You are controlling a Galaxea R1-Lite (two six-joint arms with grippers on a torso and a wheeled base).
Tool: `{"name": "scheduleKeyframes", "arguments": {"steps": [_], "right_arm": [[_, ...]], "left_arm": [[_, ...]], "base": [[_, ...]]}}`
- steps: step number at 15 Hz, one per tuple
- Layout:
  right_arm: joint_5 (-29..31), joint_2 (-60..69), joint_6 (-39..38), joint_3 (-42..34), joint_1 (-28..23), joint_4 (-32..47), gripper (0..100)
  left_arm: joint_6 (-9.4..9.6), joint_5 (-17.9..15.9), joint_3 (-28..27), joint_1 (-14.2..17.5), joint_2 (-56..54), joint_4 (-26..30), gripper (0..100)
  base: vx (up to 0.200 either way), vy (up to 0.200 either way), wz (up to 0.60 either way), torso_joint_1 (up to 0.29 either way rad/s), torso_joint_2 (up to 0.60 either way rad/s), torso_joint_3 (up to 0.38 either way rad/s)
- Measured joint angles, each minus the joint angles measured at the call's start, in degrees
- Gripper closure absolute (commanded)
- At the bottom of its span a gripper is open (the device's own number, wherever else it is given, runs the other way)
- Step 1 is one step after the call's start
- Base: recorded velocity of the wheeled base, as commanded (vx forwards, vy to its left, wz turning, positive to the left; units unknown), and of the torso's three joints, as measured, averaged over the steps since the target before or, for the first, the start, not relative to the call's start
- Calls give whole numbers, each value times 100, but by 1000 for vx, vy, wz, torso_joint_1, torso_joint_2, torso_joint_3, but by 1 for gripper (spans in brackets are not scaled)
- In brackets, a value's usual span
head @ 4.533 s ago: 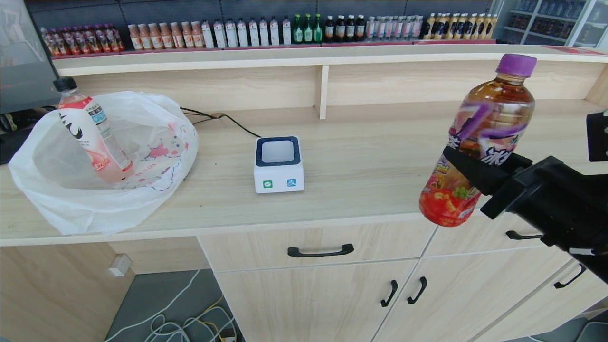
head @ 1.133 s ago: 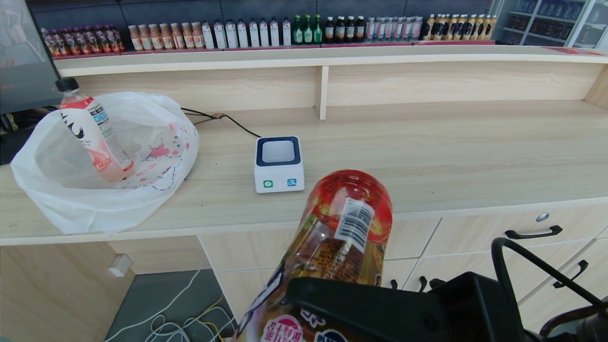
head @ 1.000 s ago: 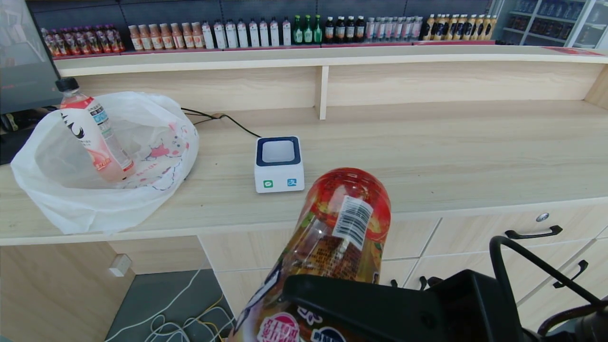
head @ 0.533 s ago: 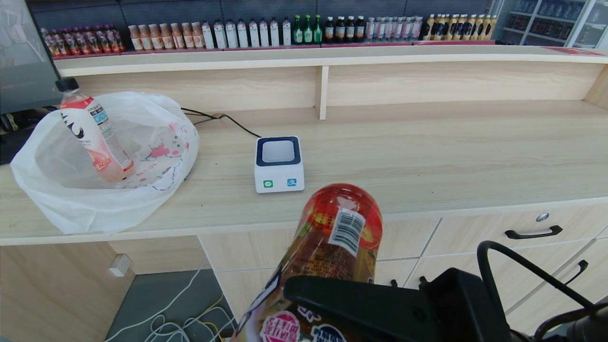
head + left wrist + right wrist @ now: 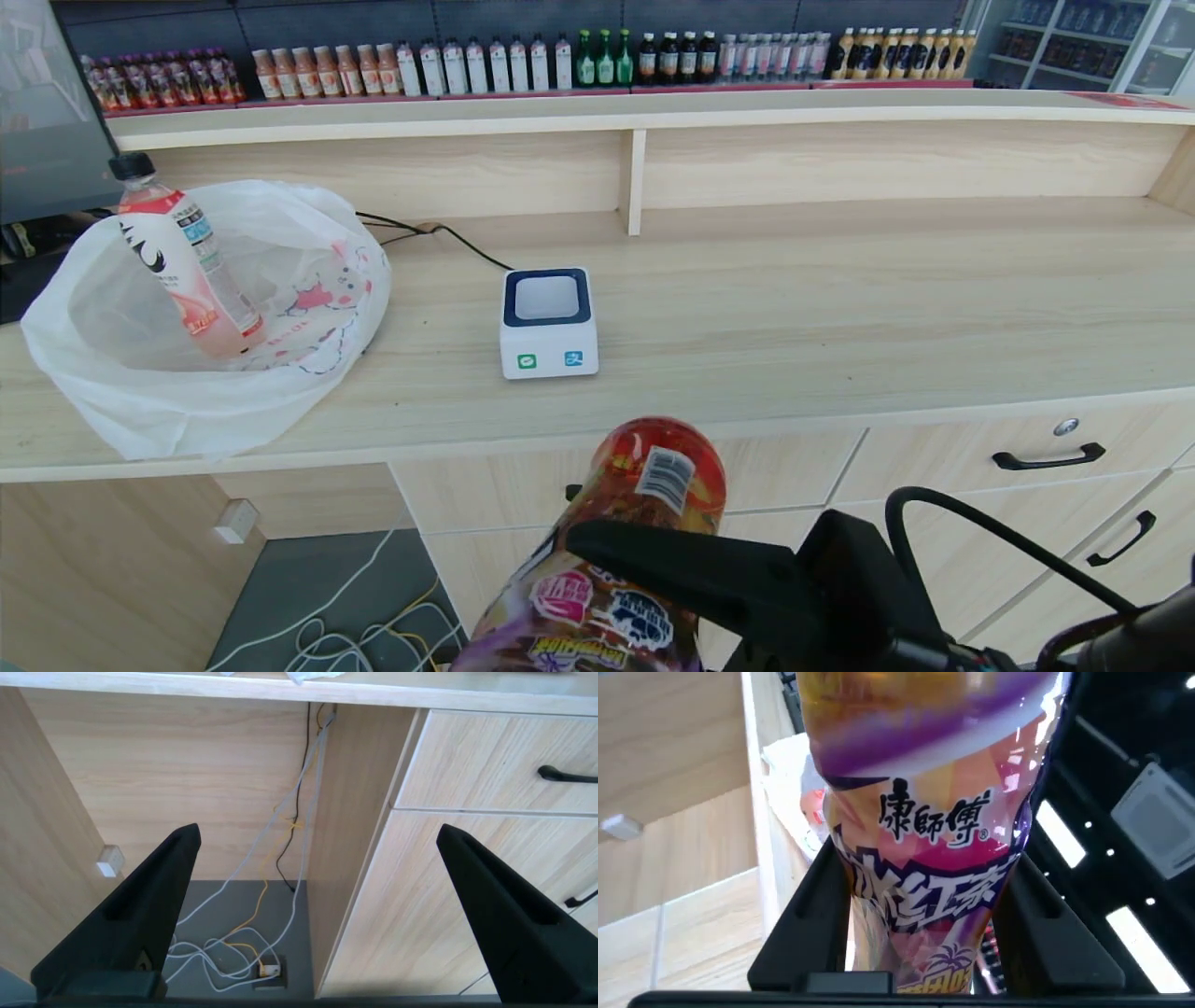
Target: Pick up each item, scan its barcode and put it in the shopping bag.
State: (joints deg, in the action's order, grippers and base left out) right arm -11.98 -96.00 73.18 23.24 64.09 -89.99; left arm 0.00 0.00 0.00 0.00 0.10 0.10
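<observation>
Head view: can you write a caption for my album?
Right gripper holds a drink bottle, barcode showing, near the scanner; a pink bottle leans in the shopping bag.

The table (image 5: 840, 308) is lit brightly and evenly from overhead, so only soft, short shadows are cast beside the scanner (image 5: 548, 322) and around the shopping bag (image 5: 187, 411). The recess below the upper shelf (image 5: 840, 107) is left slightly shaded. Pale highlights are caught on the base of the bottle (image 5: 653, 457). Straight edges are bowed toward the head view's borders. In the right wrist view, light strips (image 5: 1062, 826) are blown out white. Beneath the table the light is dimmer, and the left hand (image 5: 318, 833) is rendered as a dark silhouette.
</observation>
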Motion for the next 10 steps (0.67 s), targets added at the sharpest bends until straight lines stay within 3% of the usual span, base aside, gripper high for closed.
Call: {"name": "scheduleKeyframes", "arguments": {"steps": [10], "right_arm": [[-55,-411,-2361,-505,-85,9,100]], "left_arm": [[0,0,0,2,0,-2,0]], "base": [[0,0,0,0,0,0]]}}
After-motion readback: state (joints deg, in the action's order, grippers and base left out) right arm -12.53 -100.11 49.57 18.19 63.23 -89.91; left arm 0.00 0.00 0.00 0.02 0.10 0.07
